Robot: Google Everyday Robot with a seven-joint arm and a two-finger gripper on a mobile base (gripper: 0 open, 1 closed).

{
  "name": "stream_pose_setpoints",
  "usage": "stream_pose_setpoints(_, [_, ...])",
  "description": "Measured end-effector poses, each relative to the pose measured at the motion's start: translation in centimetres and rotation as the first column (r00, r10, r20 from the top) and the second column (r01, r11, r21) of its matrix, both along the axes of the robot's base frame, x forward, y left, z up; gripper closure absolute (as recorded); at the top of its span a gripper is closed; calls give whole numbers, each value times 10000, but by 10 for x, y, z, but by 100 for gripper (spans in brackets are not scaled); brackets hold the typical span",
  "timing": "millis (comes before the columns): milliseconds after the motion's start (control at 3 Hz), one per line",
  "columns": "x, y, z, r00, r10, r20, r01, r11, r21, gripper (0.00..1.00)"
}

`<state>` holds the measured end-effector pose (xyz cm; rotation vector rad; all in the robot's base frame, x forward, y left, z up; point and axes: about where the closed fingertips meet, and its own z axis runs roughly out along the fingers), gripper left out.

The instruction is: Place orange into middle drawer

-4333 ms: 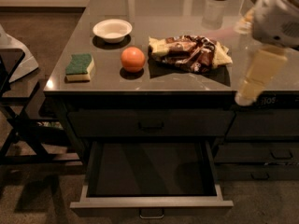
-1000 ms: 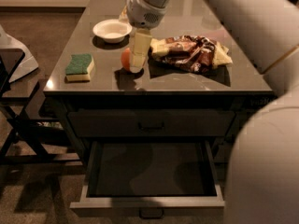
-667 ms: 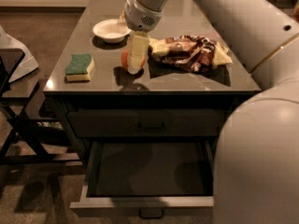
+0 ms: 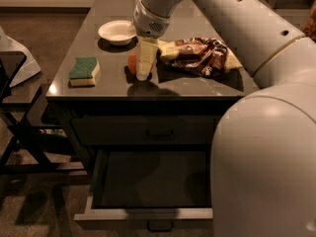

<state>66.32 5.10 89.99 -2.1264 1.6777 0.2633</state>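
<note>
The orange [image 4: 132, 62] sits on the dark counter top [image 4: 182, 85], mostly hidden behind my gripper; only its left edge shows. My gripper [image 4: 143, 72] reaches down from the arm at the top right, its pale fingers [image 4: 146, 57] right at the orange, tips still well above the counter surface. The middle drawer [image 4: 148, 181] stands pulled open below the counter front, dark inside, with a paler front rim and a small handle [image 4: 160, 225] at the bottom edge.
A white bowl [image 4: 116, 31] stands behind the orange. A green-topped yellow sponge [image 4: 84, 71] lies at the left. Crumpled snack bags [image 4: 200, 55] lie at the right. A closed upper drawer front [image 4: 158, 131] sits above the open one. My arm's large body [image 4: 266, 157] fills the right foreground.
My arm swung from the right edge across the counter to the orange, then the gripper lowered toward it and hid most of it. The drawer has stayed open.
</note>
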Motion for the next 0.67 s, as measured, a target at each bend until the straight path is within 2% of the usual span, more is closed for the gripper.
stream_pose_setpoints(667, [10, -4, -30, 9980, -326, -535, 314, 9992, -233, 0])
